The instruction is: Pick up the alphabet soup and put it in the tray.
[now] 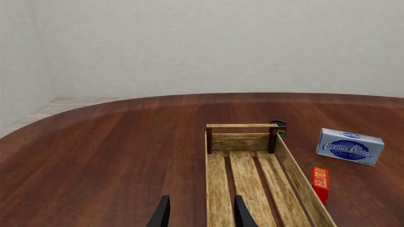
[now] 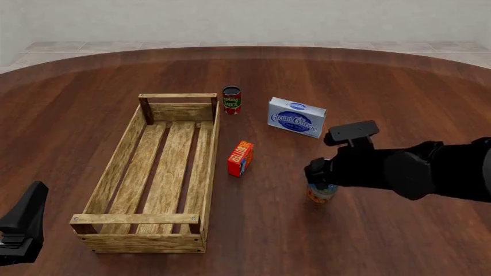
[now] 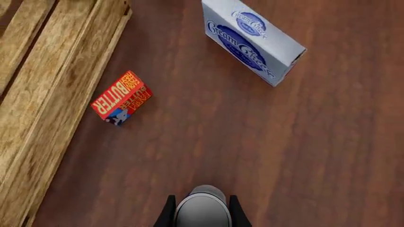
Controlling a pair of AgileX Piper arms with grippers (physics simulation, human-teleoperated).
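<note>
Two fingers of my right gripper [image 3: 199, 213] flanked the alphabet soup [image 3: 202, 210] on the table right of the tray [image 2: 149, 172], clamped or not I couldn't tell, left gripper [image 1: 200, 213] parted and idle; next, I judged, a lift.
</note>
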